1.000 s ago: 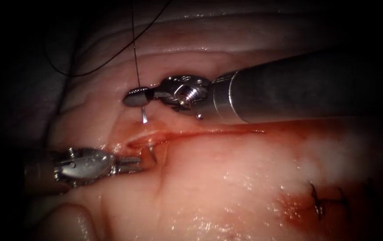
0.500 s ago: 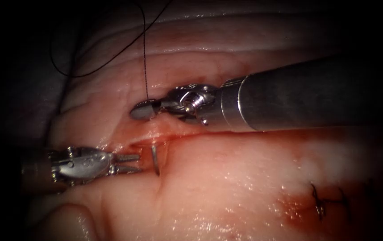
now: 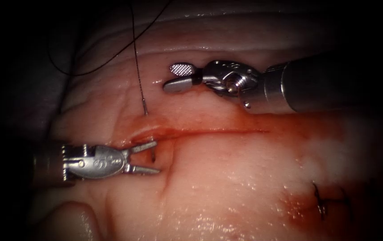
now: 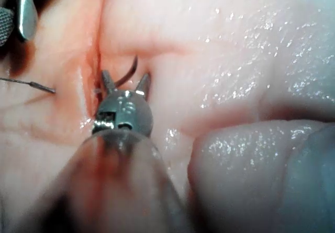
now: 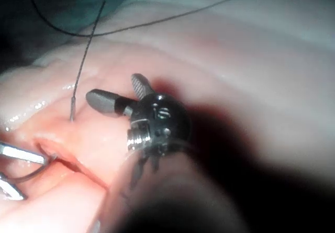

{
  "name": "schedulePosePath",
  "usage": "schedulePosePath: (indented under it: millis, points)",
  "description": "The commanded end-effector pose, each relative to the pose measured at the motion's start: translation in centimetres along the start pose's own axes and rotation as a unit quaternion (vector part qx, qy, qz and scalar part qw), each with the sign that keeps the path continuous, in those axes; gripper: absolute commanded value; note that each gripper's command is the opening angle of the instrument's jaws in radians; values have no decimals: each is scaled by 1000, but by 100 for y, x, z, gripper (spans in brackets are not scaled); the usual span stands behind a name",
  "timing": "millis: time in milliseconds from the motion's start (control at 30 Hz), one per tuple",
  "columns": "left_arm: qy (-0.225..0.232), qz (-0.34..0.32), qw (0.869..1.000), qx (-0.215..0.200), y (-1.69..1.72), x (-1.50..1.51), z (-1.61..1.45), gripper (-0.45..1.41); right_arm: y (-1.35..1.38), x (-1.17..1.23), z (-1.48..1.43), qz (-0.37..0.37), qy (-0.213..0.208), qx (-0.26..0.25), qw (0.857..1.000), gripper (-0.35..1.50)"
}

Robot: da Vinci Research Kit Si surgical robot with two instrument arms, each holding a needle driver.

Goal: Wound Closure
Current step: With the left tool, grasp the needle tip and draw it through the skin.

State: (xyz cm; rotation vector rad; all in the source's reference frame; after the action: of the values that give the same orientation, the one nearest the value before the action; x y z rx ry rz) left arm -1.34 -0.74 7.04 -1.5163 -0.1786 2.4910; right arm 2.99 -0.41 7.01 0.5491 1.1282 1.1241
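- The cut [image 3: 200, 131] runs across the tissue [image 3: 245, 178], with red fluid [image 3: 298, 125] along it and toward its right end.
- The needle [image 3: 154, 154] sits in the tissue at the cut's left end. Its tail end stands out of the tissue above the cut [image 3: 145, 111], and a short curved stretch shows below the cut.
- The thread [image 3: 135, 58] rises from the tail end, away from the cut.
- The left tool [image 3: 149, 157] lies below the cut's left end, jaws spread wide around the needle's exposed curve. I cannot tell whether they touch it. They hold nothing.
- The right tool [image 3: 178, 76] hovers above the cut, near the thread, jaws parted and empty.
- Finished stitches [image 3: 323, 203] lie well below the cut's right end.
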Motion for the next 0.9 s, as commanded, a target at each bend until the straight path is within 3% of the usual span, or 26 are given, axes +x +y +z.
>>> schedulePosePath:
  millis: [33,200,300,333,433,600,633,667,700,900]
  points:
    - [2,2,1000,10,-3,-5,10,12,-1,-5,7,1,4,1,1000,76]
    - [8,-15,1000,25,-13,-11,13,-5,-5,-7,7,3,19,2,1000,64]
    - [14,-40,999,27,-20,-17,12,-45,-9,-10,6,4,22,2,1000,54]
    - [17,-63,998,25,-22,-20,9,-45,-11,-11,5,4,24,0,1000,48]
    - [26,-92,995,23,-21,-20,5,-45,-13,-13,4,5,25,-4,1000,51]
    - [63,-160,985,-26,-16,-10,-9,-45,-13,-12,0,7,28,-11,1000,53]
    - [67,-175,982,-34,-16,-8,-11,-45,-13,-12,-1,7,27,-11,1000,39]
    - [79,-211,973,-53,-15,0,-17,-45,-13,-14,-4,6,27,-10,1000,-25]
    - [79,-211,973,-53,-15,0,-17,-45,-13,-14,-4,6,27,-10,1000,-25]
    - [109,-340,926,-126,-22,23,-34,-45,-16,-19,-9,25,25,-6,999,-28]
